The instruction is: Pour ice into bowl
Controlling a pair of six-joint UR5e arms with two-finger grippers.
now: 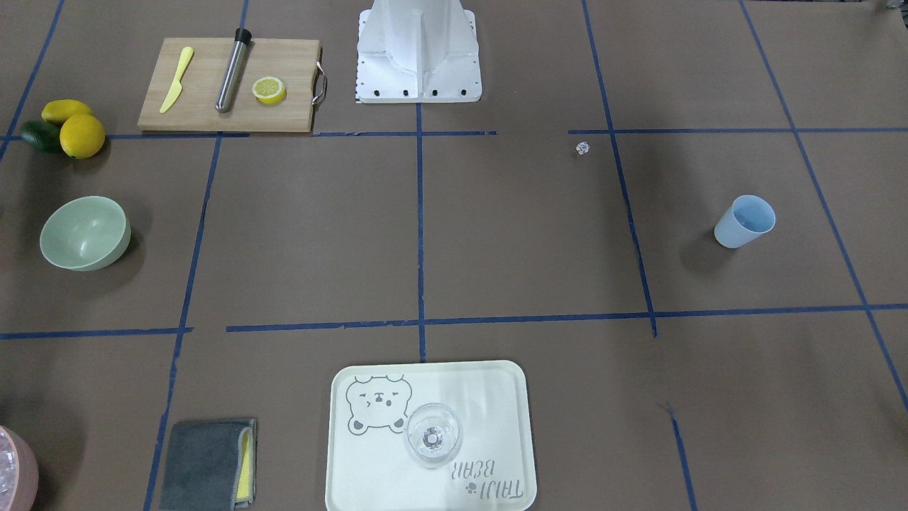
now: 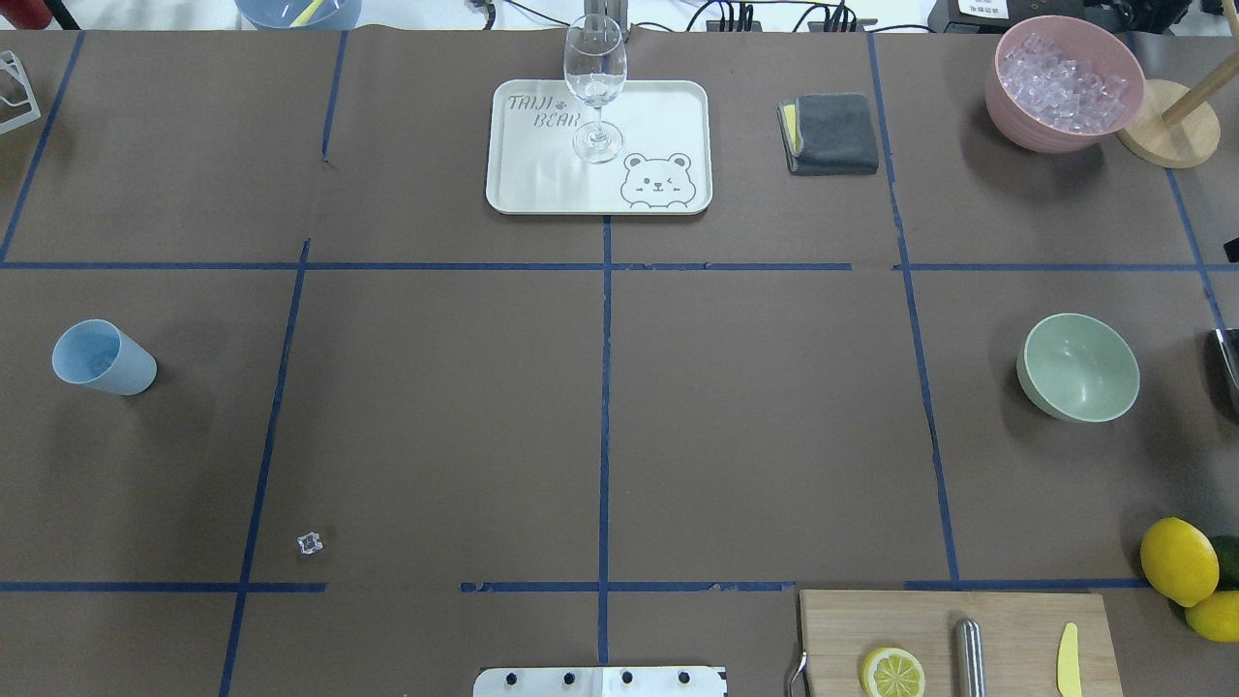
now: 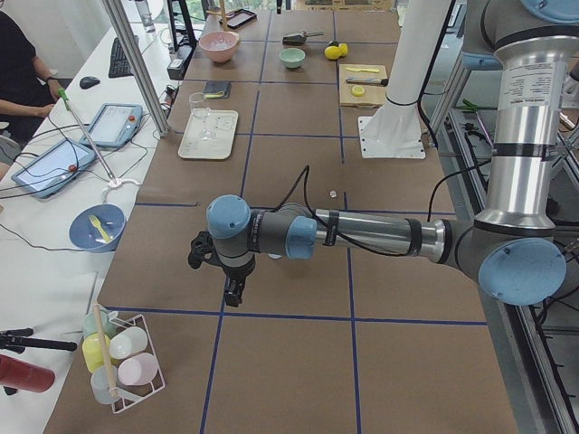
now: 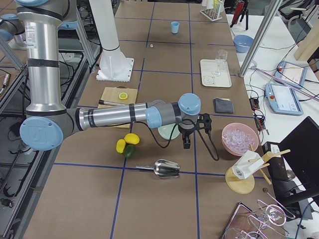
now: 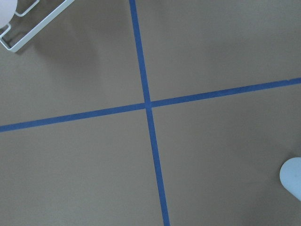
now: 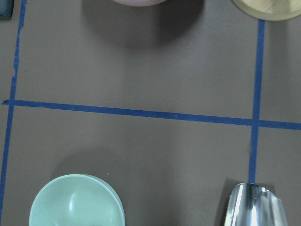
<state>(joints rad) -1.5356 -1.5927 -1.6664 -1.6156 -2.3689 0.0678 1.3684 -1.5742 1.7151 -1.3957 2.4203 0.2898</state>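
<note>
The sage-green bowl (image 2: 1077, 366) stands empty on the table's right side; it also shows in the front view (image 1: 85, 233) and the right wrist view (image 6: 77, 202). The ice (image 2: 1060, 82) is heaped in a pink container (image 2: 1007, 116) at the far right corner. The light blue cup (image 2: 97, 356) stands on the left, with no ice showing inside (image 1: 745, 220). My right gripper (image 4: 187, 144) hovers beside the bowl, toward the pink container. My left gripper (image 3: 233, 294) hovers over bare table near the cup's end. I cannot tell whether either is open or shut.
A stray clear cube (image 2: 309, 543) lies left of centre. A metal scoop (image 6: 254, 207) lies right of the bowl. A tray (image 2: 542, 189) holds a wine glass (image 2: 594, 87). A cutting board (image 2: 1016, 620), lemons (image 2: 1178, 560), grey cloth (image 2: 832, 131) and wooden stand (image 2: 1166, 136) are around.
</note>
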